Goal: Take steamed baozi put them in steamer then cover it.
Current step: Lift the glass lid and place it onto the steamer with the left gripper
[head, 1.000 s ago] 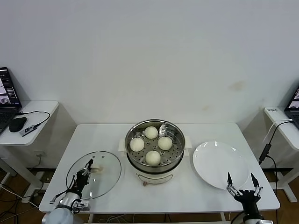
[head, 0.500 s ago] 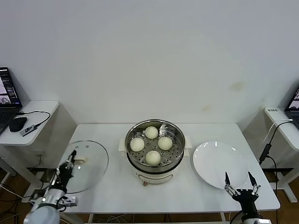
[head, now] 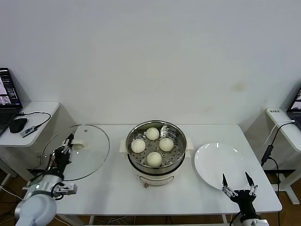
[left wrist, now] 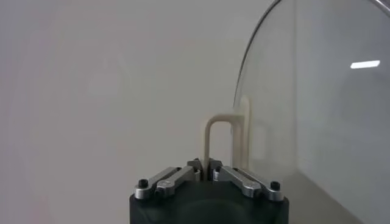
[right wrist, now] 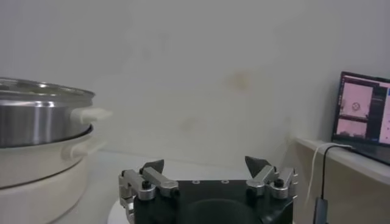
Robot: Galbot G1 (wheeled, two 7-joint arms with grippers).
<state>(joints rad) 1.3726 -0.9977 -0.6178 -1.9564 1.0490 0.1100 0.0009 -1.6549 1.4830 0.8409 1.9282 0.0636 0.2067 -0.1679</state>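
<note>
**Lid lifted, buns loaded**

Four buns [head: 152,133] seated on the perforated tray inside the steamer [head: 156,165], mid-table, nothing over them yet. Loading apparently done; only the covering left.

Glass lid [head: 89,155] no longer flat on the table as a second ago: now raised and tipped up on edge, swung out toward the table's left end and partly past it. Carried by its cream bar handle [left wrist: 214,140], pinched by the left gripper [head: 62,151], jaws closed tight on the bar, as seen in the left wrist view. Lid well apart from the steamer, off to its left, rim clear of the pot.

Meaning for the task: pick-up made, grip looking secure, final step under way. Next, probably, a sweep rightward over the pot, levelling the lid, then lowering until the metal rim sits on the steamer's lip. Risk judged: a tilted lid catching the pot's edge, or glass swinging on so narrow a hold.

Right gripper [head: 236,185] at the near right edge of the table, just by the white plate [head: 214,162], fingers spread wide, holding nothing, shifted slightly further left than a second ago.
</note>
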